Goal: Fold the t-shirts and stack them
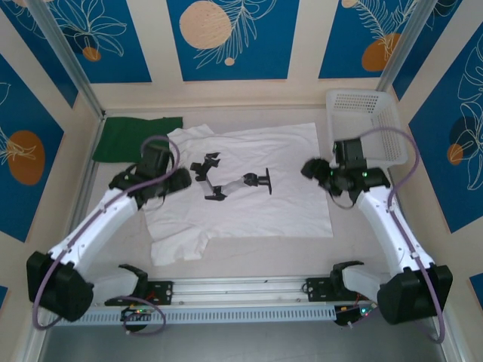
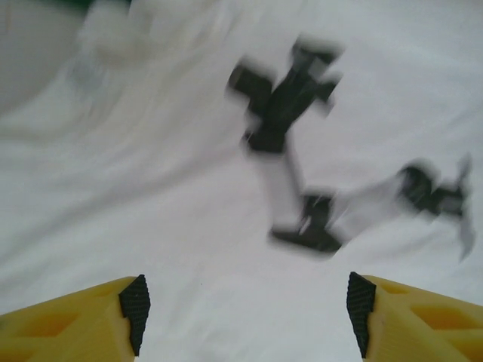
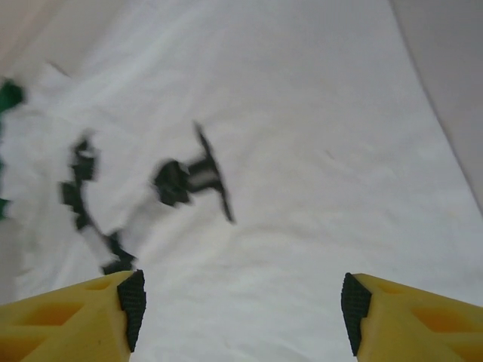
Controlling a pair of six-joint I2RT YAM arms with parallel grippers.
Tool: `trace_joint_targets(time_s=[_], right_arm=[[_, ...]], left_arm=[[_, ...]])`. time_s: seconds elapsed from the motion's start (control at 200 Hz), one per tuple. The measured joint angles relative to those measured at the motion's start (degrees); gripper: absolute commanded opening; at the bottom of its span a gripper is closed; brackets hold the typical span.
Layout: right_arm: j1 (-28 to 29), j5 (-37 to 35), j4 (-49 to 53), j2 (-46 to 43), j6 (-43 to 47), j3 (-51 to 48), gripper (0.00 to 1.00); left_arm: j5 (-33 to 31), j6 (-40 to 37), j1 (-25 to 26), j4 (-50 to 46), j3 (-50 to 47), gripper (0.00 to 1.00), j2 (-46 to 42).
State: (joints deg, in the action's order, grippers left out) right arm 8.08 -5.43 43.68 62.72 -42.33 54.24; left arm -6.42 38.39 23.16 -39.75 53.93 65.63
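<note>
Left claw (image 2: 245, 313), right claw (image 3: 241, 309) gape over white t-shirt (image 1: 290, 154) — basket (image 1: 361, 102) beside.

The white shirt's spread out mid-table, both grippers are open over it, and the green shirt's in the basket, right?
Not quite. The top view shows the green shirt lying on the table at the far left, beside the white shirt, not in the basket. The rest holds: left gripper and right gripper are open over the white shirt.
</note>
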Motion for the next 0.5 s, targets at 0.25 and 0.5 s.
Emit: trace_joint_targets(time_s=[0.25, 0.5], right_arm=[[-8.50, -0.15, 6.36, -15.87, -6.56, -20.50, 0.57], [-15.32, 3.43, 2.75, -14.60, -10.84, -25.53, 0.58]], left_arm=[[-0.31, 6.29, 1.20, -11.65, -15.89, 0.53, -22.71], [-1.90, 14.56, 10.40, -15.19, -19.71, 0.43, -24.20]])
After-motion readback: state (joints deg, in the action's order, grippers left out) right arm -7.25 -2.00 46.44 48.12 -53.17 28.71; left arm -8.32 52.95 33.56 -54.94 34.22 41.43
